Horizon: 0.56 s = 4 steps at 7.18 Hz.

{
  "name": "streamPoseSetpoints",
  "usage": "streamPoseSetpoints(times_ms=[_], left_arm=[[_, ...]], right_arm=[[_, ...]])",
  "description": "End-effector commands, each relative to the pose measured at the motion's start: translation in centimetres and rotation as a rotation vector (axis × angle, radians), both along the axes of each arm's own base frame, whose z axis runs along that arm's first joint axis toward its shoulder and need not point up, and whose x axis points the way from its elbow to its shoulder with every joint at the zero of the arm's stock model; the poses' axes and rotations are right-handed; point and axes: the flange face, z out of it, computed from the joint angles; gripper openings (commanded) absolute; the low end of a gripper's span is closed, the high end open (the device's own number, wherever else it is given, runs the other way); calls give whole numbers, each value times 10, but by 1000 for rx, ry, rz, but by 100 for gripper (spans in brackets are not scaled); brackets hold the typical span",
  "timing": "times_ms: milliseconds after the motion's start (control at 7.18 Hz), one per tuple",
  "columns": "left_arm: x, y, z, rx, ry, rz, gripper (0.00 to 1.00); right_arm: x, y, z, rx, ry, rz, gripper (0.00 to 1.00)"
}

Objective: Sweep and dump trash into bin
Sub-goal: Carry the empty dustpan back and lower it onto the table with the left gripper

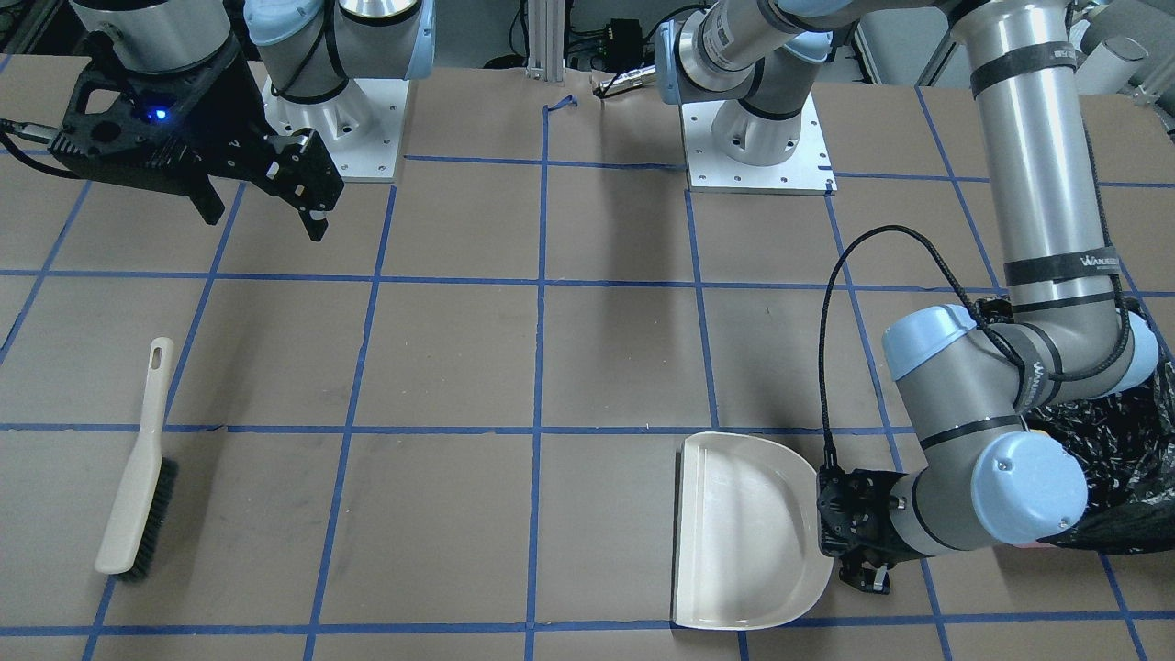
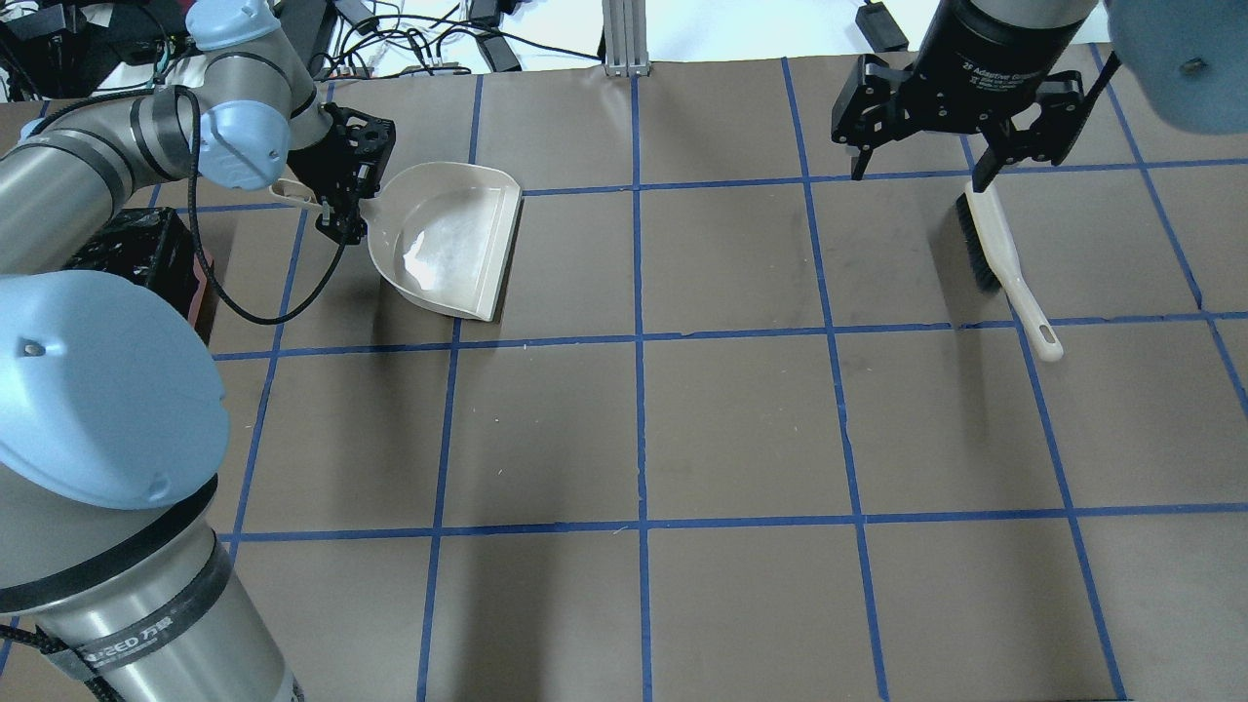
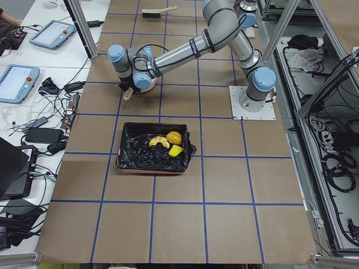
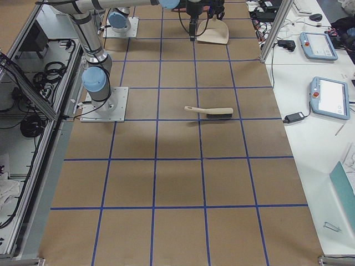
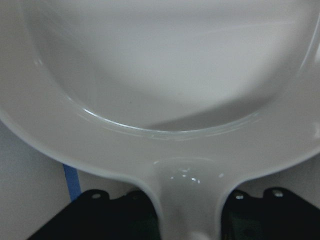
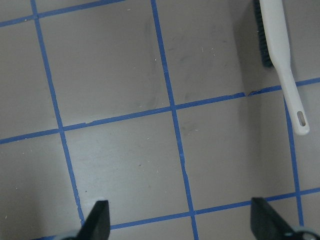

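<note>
The bin [image 3: 152,154], lined with a black bag, holds the trash: a golden-brown lump [image 3: 174,137], a cream ring slice [image 3: 159,141] and a yellow wedge [image 3: 176,151]. In the front view the bin [image 1: 1115,459] sits behind my left arm. My left gripper [image 2: 341,190] is shut on the handle [image 5: 187,200] of the cream dustpan [image 2: 453,239], which lies flat on the table and is empty [image 1: 744,532]. My right gripper [image 2: 918,174] is open and empty, raised above the table off to the side of the brush handle.
A cream hand brush [image 2: 999,258] with dark bristles lies on the table on my right side, also in the front view [image 1: 138,477] and the right wrist view [image 6: 280,55]. Blue tape lines grid the brown table. Both arm bases [image 1: 757,138] stand at the robot's edge.
</note>
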Motion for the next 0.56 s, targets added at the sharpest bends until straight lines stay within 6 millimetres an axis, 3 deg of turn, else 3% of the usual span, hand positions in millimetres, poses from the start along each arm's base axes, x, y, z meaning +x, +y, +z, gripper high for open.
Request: streamPoseSetpoints(times_ms=[0, 139, 279, 418], left_arm=[[-2, 1, -1, 4, 1, 15, 16], [-3, 2, -3, 7, 5, 25, 76], [-3, 2, -1, 6, 4, 40, 100], [-2, 4, 12, -9, -9, 66, 100]], right_arm=[[0, 0, 0, -1, -1, 0, 100], [0, 0, 0, -1, -1, 0, 100], [0, 0, 1, -2, -1, 2, 100], [0, 0, 1, -2, -1, 0, 100]])
